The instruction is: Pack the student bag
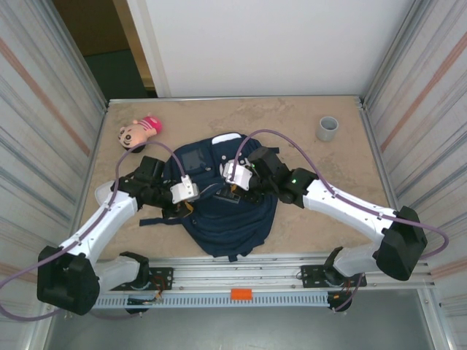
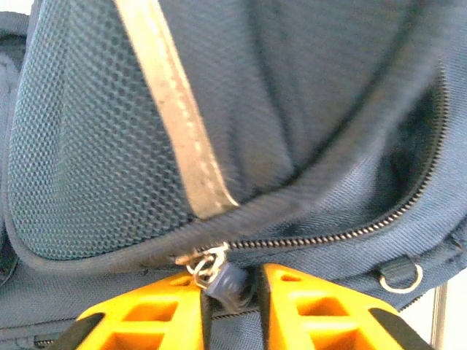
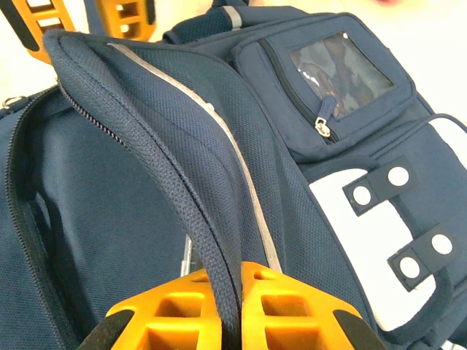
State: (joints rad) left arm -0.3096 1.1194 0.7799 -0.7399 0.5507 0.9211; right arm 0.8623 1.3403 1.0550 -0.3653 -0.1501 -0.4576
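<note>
Navy bag [image 3: 292, 182] (flap) in right tool [image 3: 232, 284]

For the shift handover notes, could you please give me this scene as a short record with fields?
Bag: student bag, lying flat mid-table, zipper partly open
Left pincer: zipper pull between its fingers; grip uncertain
Right pincer: shut on the edge of the front flap
Loose items: doll at far left, grey cup at far right
</note>
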